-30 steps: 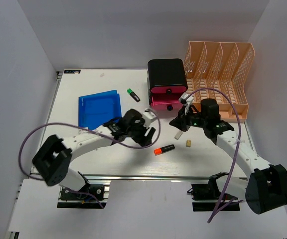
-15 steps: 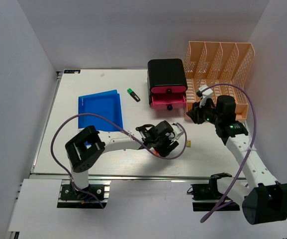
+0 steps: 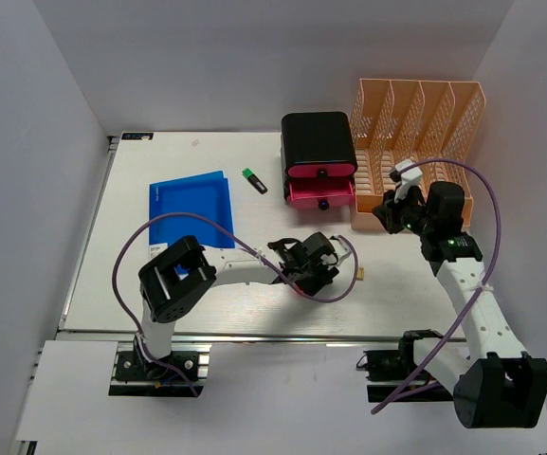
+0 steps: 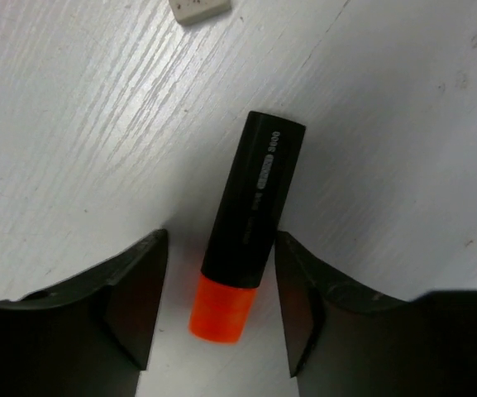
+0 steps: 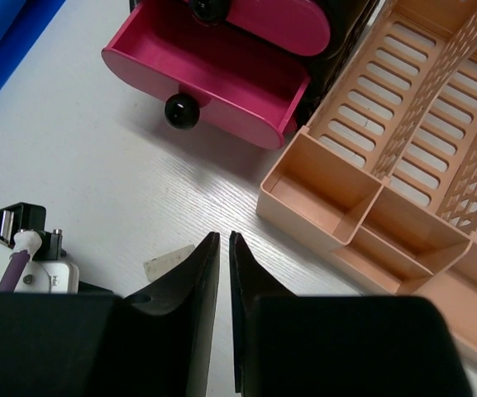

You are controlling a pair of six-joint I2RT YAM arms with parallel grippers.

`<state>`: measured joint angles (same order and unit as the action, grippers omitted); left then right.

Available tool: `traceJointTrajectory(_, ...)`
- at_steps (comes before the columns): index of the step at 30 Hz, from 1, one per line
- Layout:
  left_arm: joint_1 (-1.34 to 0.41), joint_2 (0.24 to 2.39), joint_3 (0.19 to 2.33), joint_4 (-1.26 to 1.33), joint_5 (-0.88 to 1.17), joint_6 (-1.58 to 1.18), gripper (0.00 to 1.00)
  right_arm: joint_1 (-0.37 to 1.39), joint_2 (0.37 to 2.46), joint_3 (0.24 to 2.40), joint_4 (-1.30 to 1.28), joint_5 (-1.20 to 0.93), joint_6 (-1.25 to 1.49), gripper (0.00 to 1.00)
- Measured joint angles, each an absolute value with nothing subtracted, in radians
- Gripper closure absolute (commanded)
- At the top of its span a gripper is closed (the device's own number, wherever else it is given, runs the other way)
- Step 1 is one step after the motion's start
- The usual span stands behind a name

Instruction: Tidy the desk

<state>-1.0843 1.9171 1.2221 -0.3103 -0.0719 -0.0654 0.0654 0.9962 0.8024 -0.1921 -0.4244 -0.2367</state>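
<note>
left gripper (image 4: pixel 219 240) straddles the orange-capped highlighter (image 4: pixel 253 203) on the desk (image 4: pixel 73 124).

The white surface (image 3: pixel 131 190) has a metal rail (image 3: pixel 254 335) along its near edge. From its middle, blue folders (image 3: pixel 191 210) lie flat at 9 o'clock and a green marker (image 3: pixel 254 180) at 11. A black box with pink drawers (image 3: pixel 319 157) stands at 1, its lower drawer pulled out, just beside a peach file rack (image 3: pixel 415 142) at 2. A small eraser (image 3: pixel 359 273) lies at 4, near an orange-capped marker (image 4: pixel 246 223) at 5.
</note>
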Motion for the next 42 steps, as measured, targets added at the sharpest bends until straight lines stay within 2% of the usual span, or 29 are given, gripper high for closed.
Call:
traceJointTrajectory(2, -1.086, 1.924, 1.225, -0.307, -0.069, -0.064, 0.42, 0.051, 0.996, 0.802, -0.197, -0.436, -0.237, 0.85)
traceJointTrajectory(6, -1.089, 1.925, 1.226, -0.307, -0.049, -0.059, 0.63, 0.024, 0.995, 0.802, -0.212, -0.459, -0.239, 0.85)
traceJointTrajectory(9, -1.089, 1.924, 1.226, -0.307, -0.035, -0.051, 0.7, 0.012, 0.994, 0.802, -0.216, -0.479, -0.24, 0.85)
traceJointTrajectory(12, -1.086, 1.915, 1.223, -0.316, -0.038, -0.037, 0.84, -0.012, 0.991, 0.802, -0.222, -0.5, -0.242, 0.88)
traceJointTrajectory(18, -1.067, 1.796, 1.234, -0.361, -0.089, 0.068, 0.9, -0.04, 0.96, 0.802, -0.23, -0.511, -0.244, 0.92)
traceJointTrajectory(26, -0.974, 1.752, 1.465, -0.339, -0.12, 0.337, 0.96, -0.059, 0.942, 0.802, -0.23, -0.532, -0.247, 0.93)
traceJointTrajectory(34, -0.867, 1.932, 1.749, -0.266, -0.104, 0.589, 0.99, -0.08, 0.941, 0.802, -0.23, -0.551, -0.247, 0.93)
traceJointTrajectory(42, -0.849, 2.061, 1.729, -0.187, -0.105, 0.713, 0.98, -0.103, 0.933, 0.788, -0.23, -0.563, -0.248, 0.93)
